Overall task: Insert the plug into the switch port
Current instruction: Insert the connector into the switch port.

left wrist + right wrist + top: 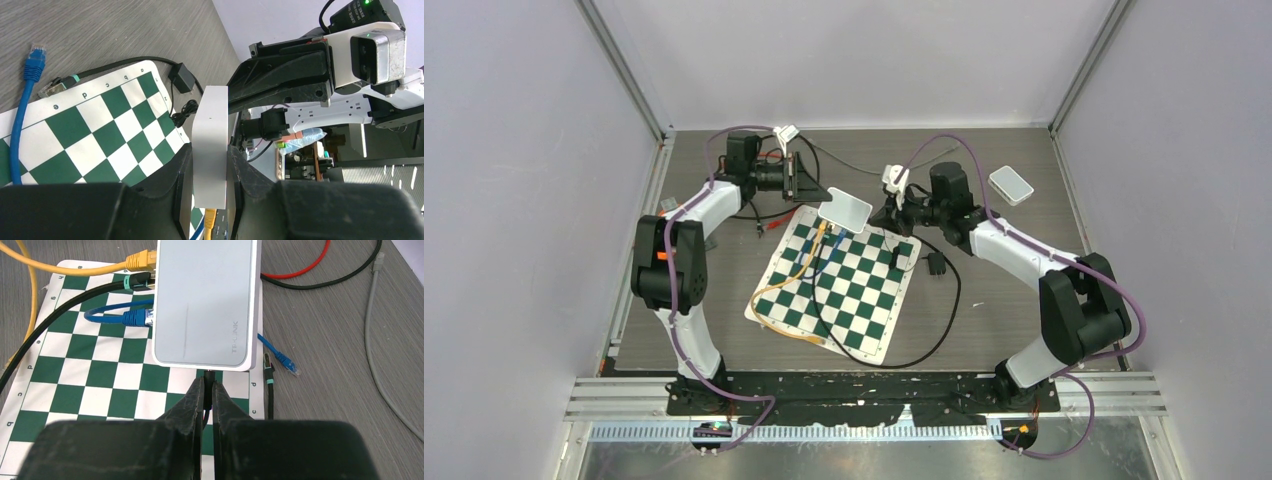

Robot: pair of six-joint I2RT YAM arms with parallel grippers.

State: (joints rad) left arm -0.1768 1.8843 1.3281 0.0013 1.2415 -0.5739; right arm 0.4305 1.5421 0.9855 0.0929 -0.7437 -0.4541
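Observation:
The white switch [845, 210] is held off the chessboard mat by my left gripper [809, 190], whose jaws are shut on its two faces in the left wrist view [212, 165]. In the right wrist view the switch [205, 300] has yellow [140, 260], black-teal [137, 282] and blue [135, 317] plugs at its left edge. My right gripper [208, 386] is shut on a thin black plug [209, 374] whose tip meets the switch's near edge. That gripper sits just right of the switch in the top view [887, 213].
The green-white chessboard mat [844, 290] lies under the cables. A loose blue plug [285, 359] and a black-teal plug [268, 370] lie at its edge. A black adapter [935, 265], a white box [1011, 185], a grey cable [372, 340] and a red cable [300, 272] lie around.

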